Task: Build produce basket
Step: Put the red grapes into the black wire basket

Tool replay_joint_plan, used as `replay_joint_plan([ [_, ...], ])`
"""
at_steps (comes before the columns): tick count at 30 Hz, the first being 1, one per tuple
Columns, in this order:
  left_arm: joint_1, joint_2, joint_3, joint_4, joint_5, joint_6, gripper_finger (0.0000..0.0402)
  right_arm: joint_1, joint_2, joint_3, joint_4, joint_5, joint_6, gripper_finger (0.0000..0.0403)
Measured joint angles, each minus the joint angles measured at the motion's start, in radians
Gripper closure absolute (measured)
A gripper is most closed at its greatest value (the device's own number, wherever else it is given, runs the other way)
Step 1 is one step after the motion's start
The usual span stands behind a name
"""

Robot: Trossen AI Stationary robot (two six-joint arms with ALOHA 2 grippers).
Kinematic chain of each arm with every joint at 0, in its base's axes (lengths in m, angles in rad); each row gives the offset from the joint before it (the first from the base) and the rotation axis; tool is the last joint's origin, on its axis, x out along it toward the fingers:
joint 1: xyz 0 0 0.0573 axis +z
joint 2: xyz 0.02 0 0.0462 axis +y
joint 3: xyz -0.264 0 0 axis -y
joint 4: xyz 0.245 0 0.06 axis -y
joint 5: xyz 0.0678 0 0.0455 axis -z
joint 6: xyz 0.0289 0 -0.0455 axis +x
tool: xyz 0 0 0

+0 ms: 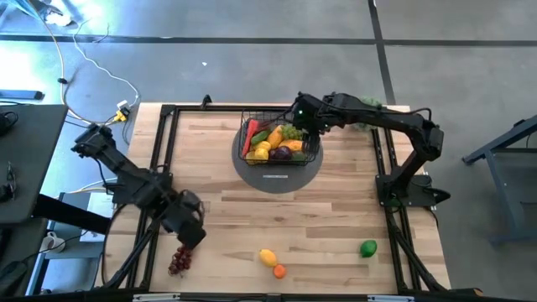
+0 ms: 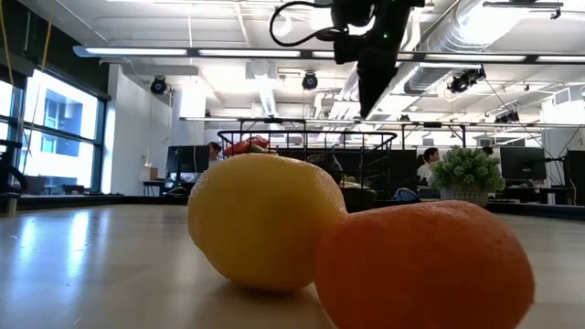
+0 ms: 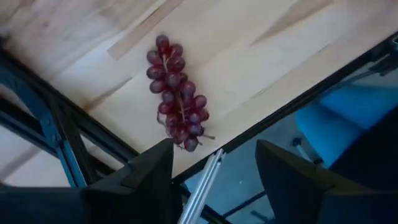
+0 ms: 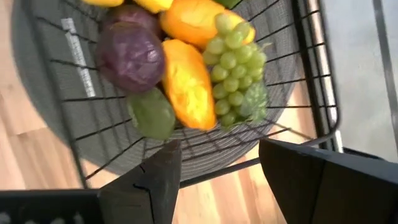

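The black wire basket (image 1: 279,141) stands on a round grey mat (image 1: 277,178) at the table's far middle. It holds a purple plum (image 4: 130,56), an orange mango (image 4: 186,84), green grapes (image 4: 235,68), a red chili (image 1: 250,134) and yellow pieces. My right gripper (image 4: 217,174) hangs open above the basket's right side (image 1: 299,117), touching nothing. A bunch of dark red grapes (image 3: 177,109) lies on the wood near the table's near-left corner (image 1: 179,261). My left gripper (image 3: 214,168) hovers open well above it (image 1: 195,236), with nothing between its fingers.
A yellow lemon (image 1: 268,257) and an orange fruit (image 1: 279,270) lie side by side near the front edge. A green lime (image 1: 368,248) sits to their right. The black frame rail (image 3: 68,134) runs close by the red grapes. A potted plant (image 2: 466,174) stands far right.
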Motion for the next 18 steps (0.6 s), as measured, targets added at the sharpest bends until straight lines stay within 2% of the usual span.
replay_joint_plan([
  [8,-0.214,0.024,0.000,0.031,-0.162,-0.326,0.0191,0.055,0.000,0.000,-0.001,0.000,0.017,0.0206],
  [13,-0.310,0.081,-0.001,0.041,-0.197,-0.465,0.0197,0.096,0.000,0.000,-0.005,-0.001,0.073,0.0206],
  [18,-0.355,0.130,-0.001,0.047,-0.233,-0.572,0.0198,0.146,0.000,0.000,-0.012,-0.001,0.112,0.0206],
])
